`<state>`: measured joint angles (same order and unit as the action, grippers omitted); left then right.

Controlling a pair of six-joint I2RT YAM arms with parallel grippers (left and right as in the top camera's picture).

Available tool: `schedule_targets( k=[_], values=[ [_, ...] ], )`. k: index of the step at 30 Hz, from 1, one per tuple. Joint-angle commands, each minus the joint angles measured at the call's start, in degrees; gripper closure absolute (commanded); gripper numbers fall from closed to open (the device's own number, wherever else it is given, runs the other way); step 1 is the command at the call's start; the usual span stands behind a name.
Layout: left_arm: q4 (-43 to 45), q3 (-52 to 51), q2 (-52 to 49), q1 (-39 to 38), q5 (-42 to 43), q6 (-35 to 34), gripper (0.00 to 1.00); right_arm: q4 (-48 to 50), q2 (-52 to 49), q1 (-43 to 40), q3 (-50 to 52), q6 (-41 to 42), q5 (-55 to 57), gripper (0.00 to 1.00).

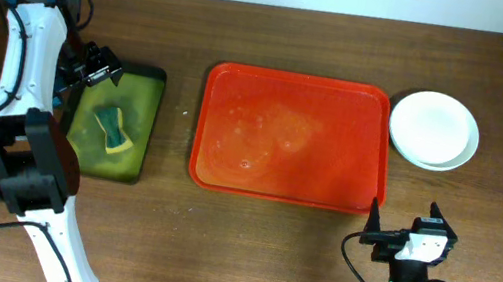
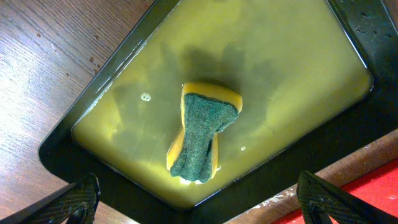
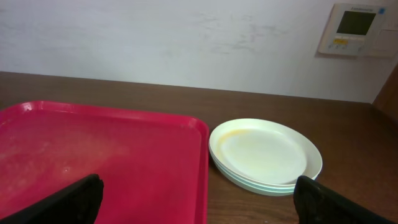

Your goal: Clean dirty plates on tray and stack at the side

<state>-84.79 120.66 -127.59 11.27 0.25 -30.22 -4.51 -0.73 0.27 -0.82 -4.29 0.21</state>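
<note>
The plates (image 1: 433,129) sit in one stack on the table to the right of the red tray (image 1: 288,137), white plate on top. The stack also shows in the right wrist view (image 3: 264,155), beside the tray's rim (image 3: 202,155). The tray holds no plates, only wet smears. My right gripper (image 1: 402,226) is open and empty at the front of the table, near the tray's front right corner; it shows in its wrist view (image 3: 199,202). My left gripper (image 1: 102,65) is open and empty above the black tray (image 1: 150,79), and shows in its wrist view (image 2: 199,199).
The black tray (image 2: 74,134) of yellow-green liquid lies left of the red tray. A yellow sponge with a green scrub face (image 1: 112,131) lies in the liquid (image 2: 202,134). A wall with a thermostat panel (image 3: 357,28) stands behind the table.
</note>
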Motion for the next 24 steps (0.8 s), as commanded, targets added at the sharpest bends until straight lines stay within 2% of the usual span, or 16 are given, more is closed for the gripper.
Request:
schedule_targets(
  k=[1,5,12,13,14,16,17,19,21,23,24],
  values=[
    [0.1,0.5,2.6,0.0,0.0,0.3,0.01,-0.2,0.5,-0.3,0.5,0.3,0.5,0.02],
    [0.1,0.5,10.8,-1.6,0.0,0.3,0.01,-0.2,0.5,-0.3,0.5,0.3,0.5,0.02],
    [-2.1,0.5,33.2,-3.2,0.0,0.3,0.01,-0.2,0.5,-0.3,0.5,0.3,0.5,0.02],
    [-3.2,0.5,38.8,-3.2,-4.0,0.3,0.01,-0.2,0.5,-0.3,0.5,0.3,0.5,0.02],
    [-4.8,0.5,41.3,-3.2,-4.6,0.5,0.01,-0.2,0.5,-0.3,0.5,0.3,0.5,0.02],
    [-7.0,0.1,48.2,-5.6,-4.9,9.9,0.01,-0.2,0.5,-0.3,0.5,0.3,0.5,0.02],
    [-6.4,-0.7,51.6,-8.3,-7.1,11.6,0.01,-0.2,0.5,-0.3,0.5,0.3,0.5,0.02],
    [-1.9,-5.5,59.4,-14.3,-10.5,14.1,0.01,-0.2,0.5,-0.3,0.5,0.3,0.5,0.02],
    [4.7,-14.6,67.5,-17.0,-12.1,15.4,0.01,-0.2,0.5,-0.3,0.5,0.3,0.5,0.02],
    [14.4,-28.2,76.3,-17.5,-11.3,18.9,0.00,-0.2,0.5,-0.3,0.5,0.3,0.5,0.02],
    [21.4,-37.2,81.6,-17.5,-8.7,22.9,0.01,-0.2,0.5,-0.3,0.5,0.3,0.5,0.02]
  ],
)
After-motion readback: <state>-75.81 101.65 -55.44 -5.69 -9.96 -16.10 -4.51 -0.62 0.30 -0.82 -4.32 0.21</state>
